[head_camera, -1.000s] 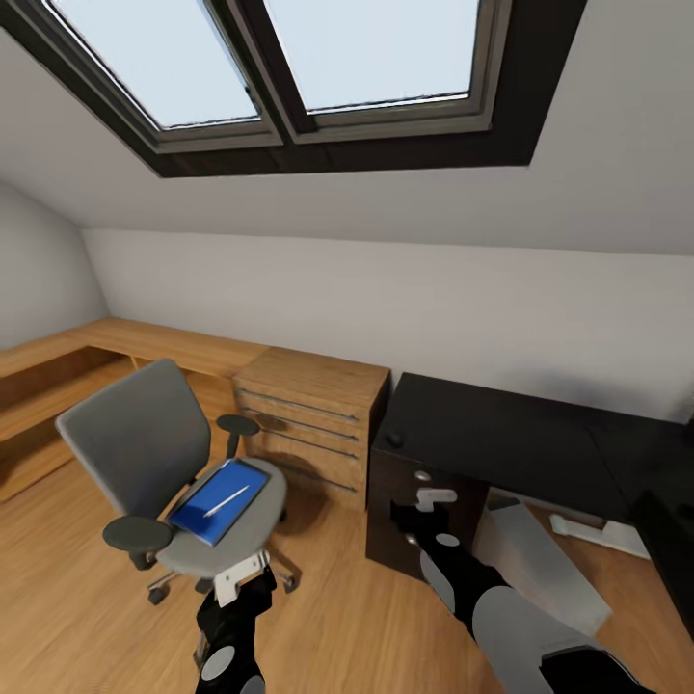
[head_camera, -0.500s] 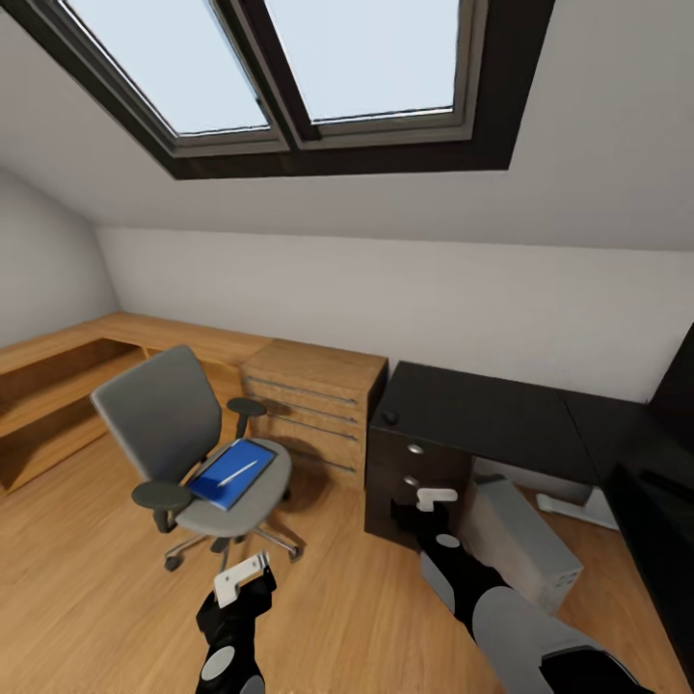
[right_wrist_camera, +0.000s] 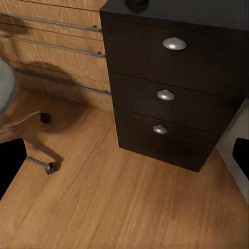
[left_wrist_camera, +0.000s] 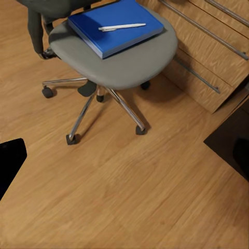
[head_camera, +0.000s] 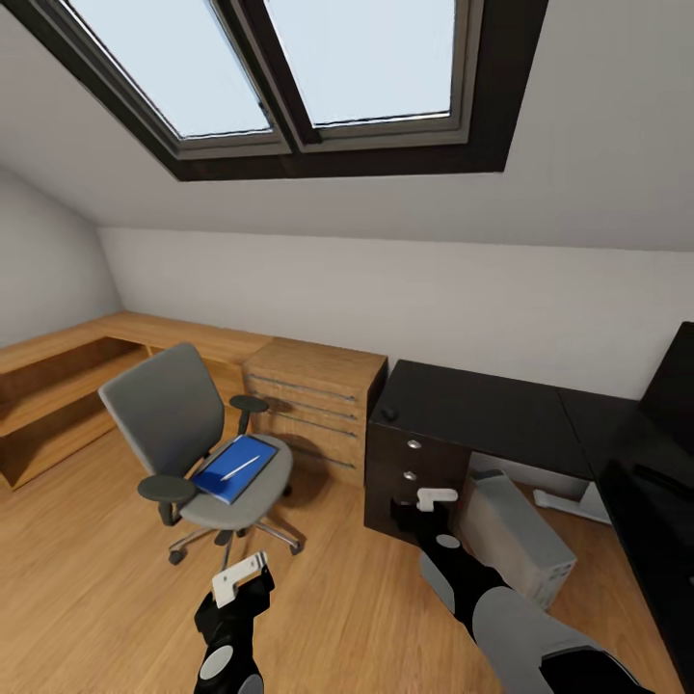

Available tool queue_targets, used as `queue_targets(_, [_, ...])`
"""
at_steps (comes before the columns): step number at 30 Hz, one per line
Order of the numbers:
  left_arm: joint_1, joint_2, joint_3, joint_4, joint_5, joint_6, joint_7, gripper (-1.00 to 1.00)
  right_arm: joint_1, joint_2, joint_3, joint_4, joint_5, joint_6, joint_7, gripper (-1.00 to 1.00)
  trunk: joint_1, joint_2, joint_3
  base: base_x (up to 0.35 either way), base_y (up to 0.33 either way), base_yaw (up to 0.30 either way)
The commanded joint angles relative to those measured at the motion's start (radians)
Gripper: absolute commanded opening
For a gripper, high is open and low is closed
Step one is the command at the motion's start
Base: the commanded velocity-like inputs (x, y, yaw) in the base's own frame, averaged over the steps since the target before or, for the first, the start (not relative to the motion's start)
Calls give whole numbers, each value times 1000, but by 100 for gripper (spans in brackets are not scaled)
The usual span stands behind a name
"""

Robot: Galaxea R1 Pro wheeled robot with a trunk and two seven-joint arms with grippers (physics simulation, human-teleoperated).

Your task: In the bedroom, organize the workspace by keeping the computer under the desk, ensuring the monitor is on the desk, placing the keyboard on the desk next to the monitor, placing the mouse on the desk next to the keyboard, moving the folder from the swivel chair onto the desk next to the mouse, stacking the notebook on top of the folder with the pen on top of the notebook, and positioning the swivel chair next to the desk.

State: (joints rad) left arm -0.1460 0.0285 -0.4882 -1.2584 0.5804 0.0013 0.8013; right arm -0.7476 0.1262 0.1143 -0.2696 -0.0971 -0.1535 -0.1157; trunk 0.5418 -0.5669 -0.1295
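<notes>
The grey swivel chair [head_camera: 183,434] stands on the wood floor left of the black desk [head_camera: 482,410]. On its seat lies a flat blue folder or notebook [head_camera: 231,468] [left_wrist_camera: 115,25] with a white pen [head_camera: 240,468] [left_wrist_camera: 122,26] on top. A small black mouse [head_camera: 389,415] sits at the desk's near left corner. The grey computer tower [head_camera: 511,535] lies under the desk. My left gripper [head_camera: 239,575] hangs low in front of the chair, open and empty. My right gripper [head_camera: 436,498] [right_wrist_camera: 126,158] is open before the desk's drawers [right_wrist_camera: 166,96].
A wooden drawer unit [head_camera: 313,410] stands between chair and desk, and a low wooden bench [head_camera: 58,381] runs along the left wall. A white flat object [head_camera: 564,503] lies on the floor behind the tower. A tall black panel [head_camera: 675,386] stands at the right edge.
The whole picture has shifted and pulled back, so the camera moved. The chair now looks smaller and farther right. Both arms hold the same pose.
</notes>
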Motion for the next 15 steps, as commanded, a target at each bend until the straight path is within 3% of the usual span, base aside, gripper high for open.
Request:
queue_targets(1, [-1, 1, -2, 0, 6, 0, 6, 100, -1, 0, 8, 1, -10, -11, -5, 100, -3, 6, 1, -5, 0, 0])
queue_targets(11, [-1, -2, 4, 70, 8, 3, 1, 100, -1, 1, 8, 9, -11, -91, -5, 100, -42, 76, 33, -1, 0, 0])
queue_targets(15, [-1, -5, 63, 132, 9, 4, -1, 100, -1, 6, 11, 70, -12, -116, -5, 100, -57, 104, 45, 0, 0, 0])
